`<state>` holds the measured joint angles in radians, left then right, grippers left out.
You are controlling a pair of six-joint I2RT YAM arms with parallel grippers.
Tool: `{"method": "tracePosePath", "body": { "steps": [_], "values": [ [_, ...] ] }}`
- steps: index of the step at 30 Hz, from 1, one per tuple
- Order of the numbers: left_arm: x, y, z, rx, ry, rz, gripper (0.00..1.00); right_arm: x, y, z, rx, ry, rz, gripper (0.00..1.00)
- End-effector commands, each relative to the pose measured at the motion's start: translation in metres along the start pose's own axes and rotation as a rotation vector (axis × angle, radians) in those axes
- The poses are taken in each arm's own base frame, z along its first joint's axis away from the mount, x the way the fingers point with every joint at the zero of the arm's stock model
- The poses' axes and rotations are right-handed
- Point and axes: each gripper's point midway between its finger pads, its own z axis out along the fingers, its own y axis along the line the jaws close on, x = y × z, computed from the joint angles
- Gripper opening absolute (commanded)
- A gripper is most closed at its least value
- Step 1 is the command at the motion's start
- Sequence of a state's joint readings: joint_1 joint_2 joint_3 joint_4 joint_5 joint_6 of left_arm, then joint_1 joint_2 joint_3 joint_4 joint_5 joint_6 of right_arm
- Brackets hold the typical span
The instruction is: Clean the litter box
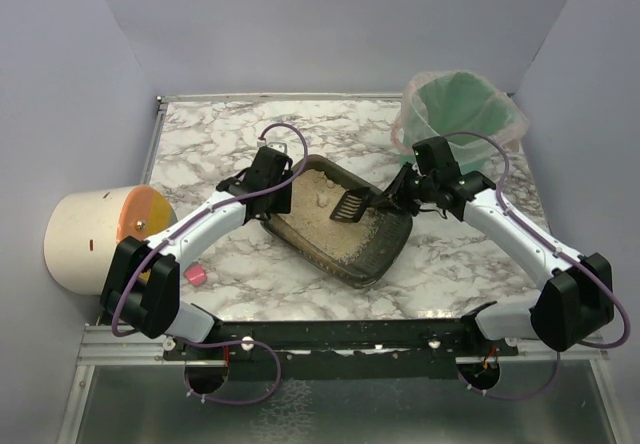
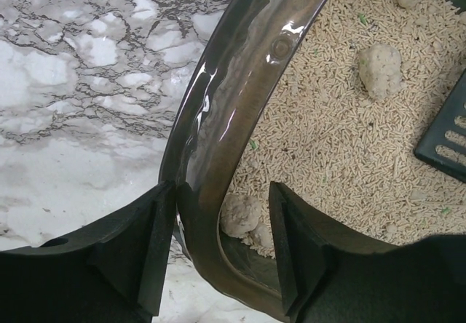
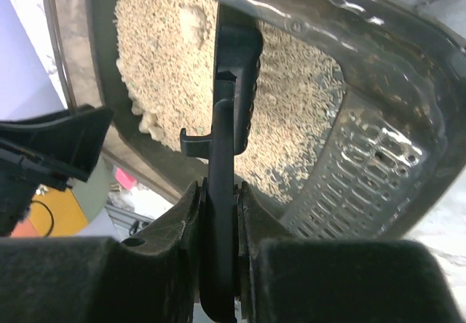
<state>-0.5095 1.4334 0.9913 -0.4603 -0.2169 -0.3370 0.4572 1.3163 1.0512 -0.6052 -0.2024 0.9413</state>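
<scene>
right pincer (image 3: 218, 199) grips the scoop (image 3: 233, 68), left pincer (image 2: 222, 214) sits open astride the litter box (image 2: 226, 105) rim, so scooping could shove it

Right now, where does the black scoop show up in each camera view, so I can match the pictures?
Top external: scoop at centre, head in the litter box.
Left wrist: only the scoop's slotted corner, at the right edge.
Right wrist: scoop handle edge-on up the middle, pinched in the right gripper jaws.
Shared landmark: the litter box's glossy dark rim.
</scene>
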Motion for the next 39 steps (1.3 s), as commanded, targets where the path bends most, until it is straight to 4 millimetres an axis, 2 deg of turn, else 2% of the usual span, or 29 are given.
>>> {"method": "tracePosePath", "body": {
  "steps": [1,6,14,20,25,30,34,39],
  "values": [
    [-0.006,-0.007,-0.002,0.034,0.009,-0.002,0.57,-0.015,0.014,0.022,-0.03,-0.054,0.059,0.01],
    [-0.003,-0.009,0.0,0.043,0.022,0.002,0.53,-0.011,0.011,0.042,0.004,-0.03,0.071,0.01],
    [0.0,-0.013,0.001,0.064,0.037,0.004,0.49,-0.004,0.009,0.06,0.053,-0.051,0.097,0.01],
    [0.002,-0.014,0.003,0.07,0.045,0.008,0.45,-0.007,-0.003,0.076,0.094,-0.118,0.17,0.0],
    [0.005,-0.016,0.005,0.078,0.06,0.016,0.37,-0.01,-0.019,0.094,0.125,-0.169,0.234,0.0],
    [0.008,-0.017,0.007,0.076,0.068,0.032,0.27,-0.005,-0.015,0.114,0.059,-0.149,0.266,0.01],
    [0.011,-0.018,0.007,0.063,0.07,0.054,0.19,0.006,0.001,0.129,-0.047,-0.067,0.229,0.0],
    [0.013,-0.019,0.009,0.057,0.076,0.074,0.12,0.011,0.014,0.142,-0.132,-0.031,0.151,0.01]
  ]
}}
